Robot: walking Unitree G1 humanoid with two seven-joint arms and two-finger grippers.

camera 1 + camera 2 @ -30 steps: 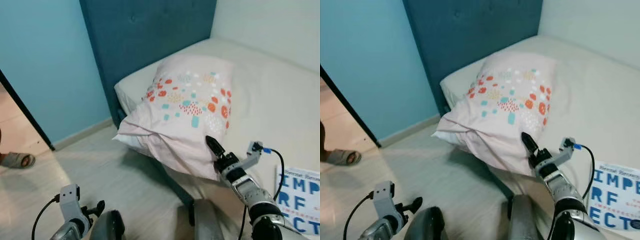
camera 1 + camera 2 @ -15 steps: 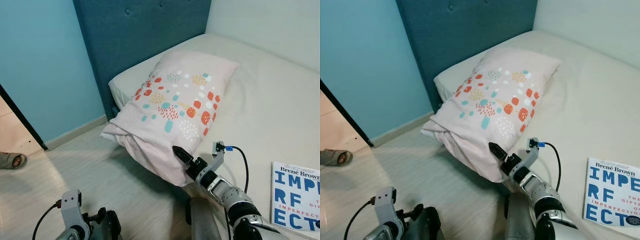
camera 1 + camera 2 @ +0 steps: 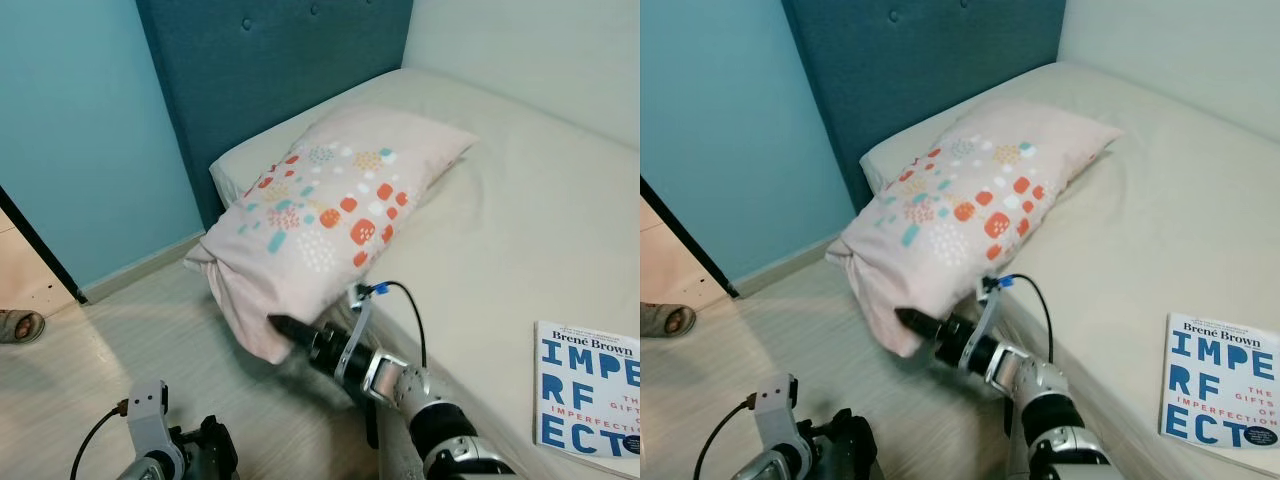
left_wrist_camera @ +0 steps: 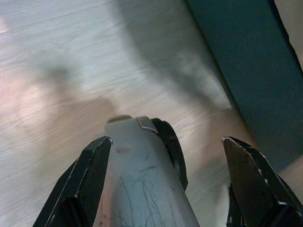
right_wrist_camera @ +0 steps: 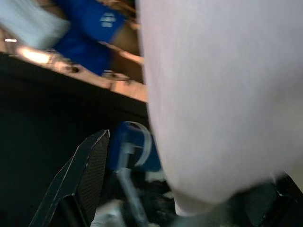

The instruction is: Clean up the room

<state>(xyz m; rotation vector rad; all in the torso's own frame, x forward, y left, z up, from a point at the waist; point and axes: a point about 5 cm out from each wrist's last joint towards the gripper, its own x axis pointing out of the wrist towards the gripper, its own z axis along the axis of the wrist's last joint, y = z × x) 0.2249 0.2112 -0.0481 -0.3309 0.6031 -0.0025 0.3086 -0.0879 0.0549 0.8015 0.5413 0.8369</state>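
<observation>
Teal walls and a padded teal headboard (image 3: 290, 60) back your cream-sheeted bed (image 3: 520, 210). Pale pink pillow with orange and teal dots (image 3: 320, 215) overhangs the bed's 9 o'clock edge. Your right gripper (image 3: 283, 324) sits at the pillow's hanging lower end; wrist view shows fabric between spread fingers, grip uncertain. Left gripper (image 4: 165, 156) hangs open over the pale wood floor (image 3: 120, 350). White-and-blue book (image 3: 590, 395) lies at 4 o'clock.

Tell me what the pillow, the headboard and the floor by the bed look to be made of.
Pillow: soft woven fabric, pale pink, matte, printed with orange and teal spots; it creases and sags over the bed edge.
Headboard: padded upholstery, dark teal, matte; button tufts dimple it.
Floor: pale wood-look planks, probably laminate or vinyl, slightly glossy; faint grain lines and soft reflections show.
</observation>
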